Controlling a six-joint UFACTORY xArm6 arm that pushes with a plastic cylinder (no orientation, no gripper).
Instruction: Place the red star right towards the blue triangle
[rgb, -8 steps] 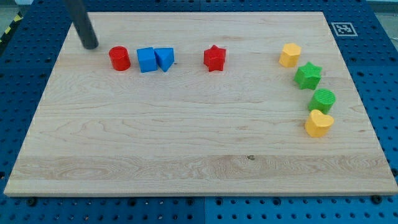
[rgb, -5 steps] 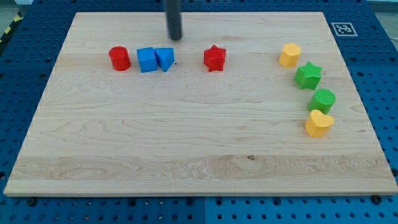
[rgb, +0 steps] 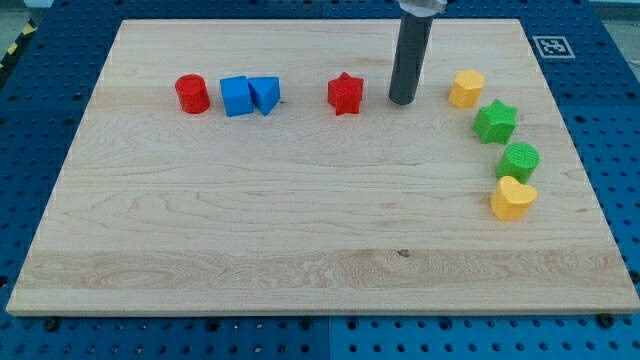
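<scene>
1. Wooden board (rgb: 300, 230), light grain, lying on a blue perforated surface (rgb: 40, 120).
2. Red cylinder (rgb: 192, 94), near the board's upper left.
3. Blue cube (rgb: 236, 96), just to the view's right of the red cylinder, apart from it.
4. Yellow block (rgb: 466, 88), upper right, shape unclear.
5. Green star (rgb: 495, 121), just below and right of it.
6. Green cylinder (rgb: 519, 160), lower again.
7. Yellow heart (rgb: 512, 198), touching or almost touching the green cylinder.
8. Black-and-white marker tag (rgb: 551, 46), board's top right corner.
</scene>
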